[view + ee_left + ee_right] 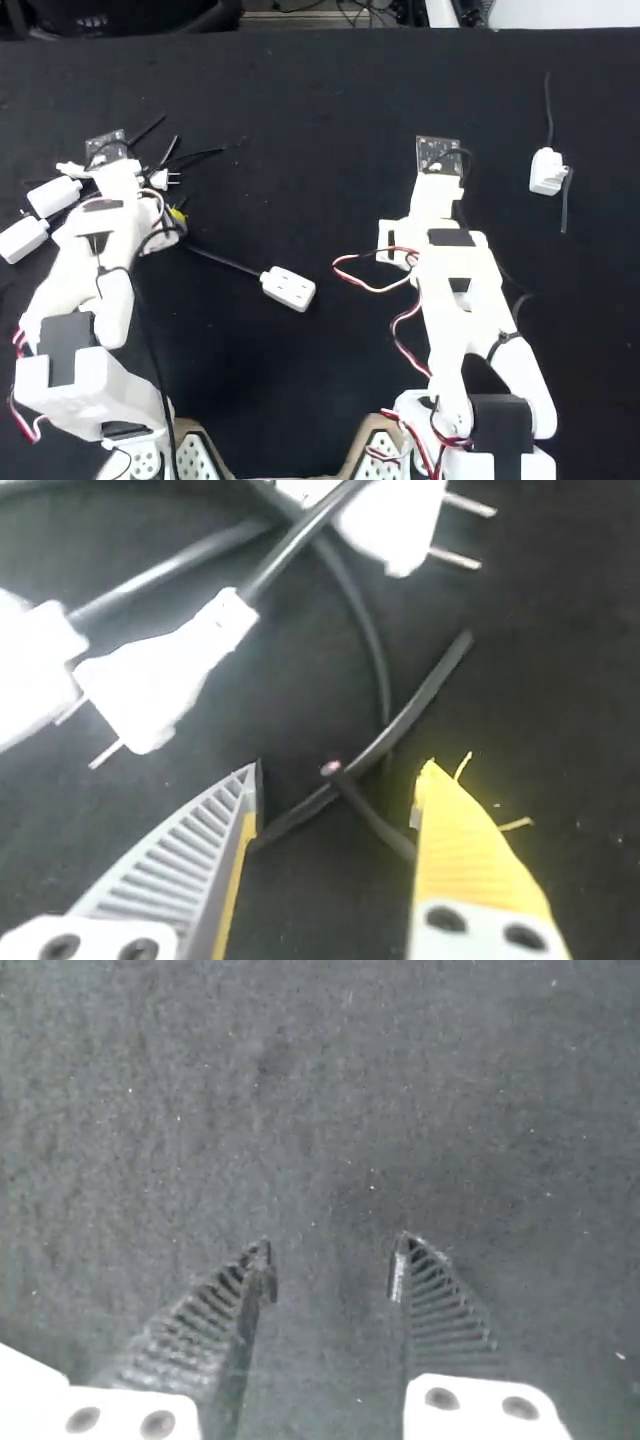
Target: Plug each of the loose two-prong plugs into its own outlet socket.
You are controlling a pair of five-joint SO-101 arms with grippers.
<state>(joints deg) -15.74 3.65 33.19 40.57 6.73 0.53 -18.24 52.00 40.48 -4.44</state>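
My left gripper [338,780] hangs open just above the black mat, and thin black cords [400,725] cross between its yellow-taped fingertips. Just beyond them lie two white two-prong plugs, one [160,680] nearer and one [395,525] farther off, both loose. In the high view this gripper [118,178] is at the far left among the plugs [55,195] and cords. A white outlet block [288,287] on a black cord lies mid-table. My right gripper [333,1250] is open over bare mat, holding nothing; the high view shows it [438,165] right of centre.
A white adapter [547,170] with a black cord lies at the far right. White outlet blocks sit at the left edge. Red and white arm wires [375,275] loop over the mat between the arms. Black cloth [320,100] covers the table.
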